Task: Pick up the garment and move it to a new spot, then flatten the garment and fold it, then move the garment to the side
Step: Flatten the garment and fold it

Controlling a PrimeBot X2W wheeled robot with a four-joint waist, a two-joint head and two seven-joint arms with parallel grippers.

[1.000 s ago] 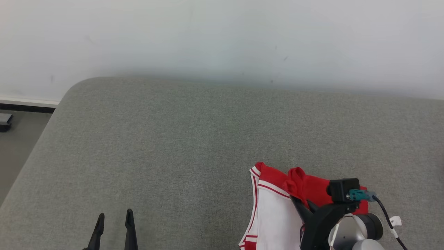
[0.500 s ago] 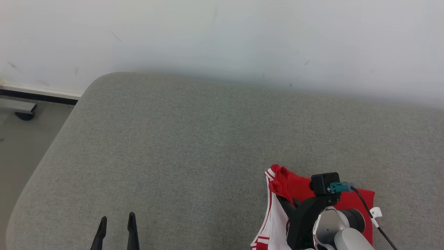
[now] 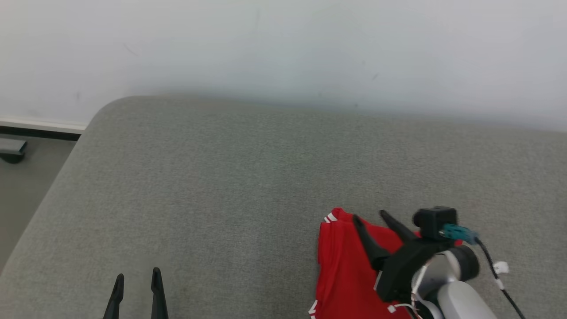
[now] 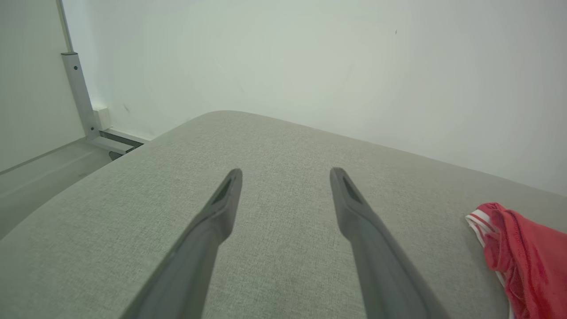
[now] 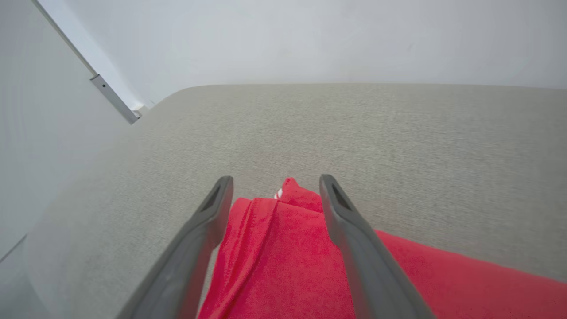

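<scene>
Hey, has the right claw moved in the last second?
Yes. The right claw has opened off the red garment, its tips shifting toward the far edge of the grey cushion.

cushion (image 3: 248,177): spreads across the middle, its far edge against the wall (image 3: 283,44).
floor (image 3: 26,186): to the left of the cushion, lower down.
garment (image 3: 343,266): on the cushion, near the front, toward the right.
right gripper (image 3: 368,215): over the garment's far end, fingers pointing away and leftward.
left gripper (image 3: 137,274): over the cushion at front left, well apart from the garment.
</scene>
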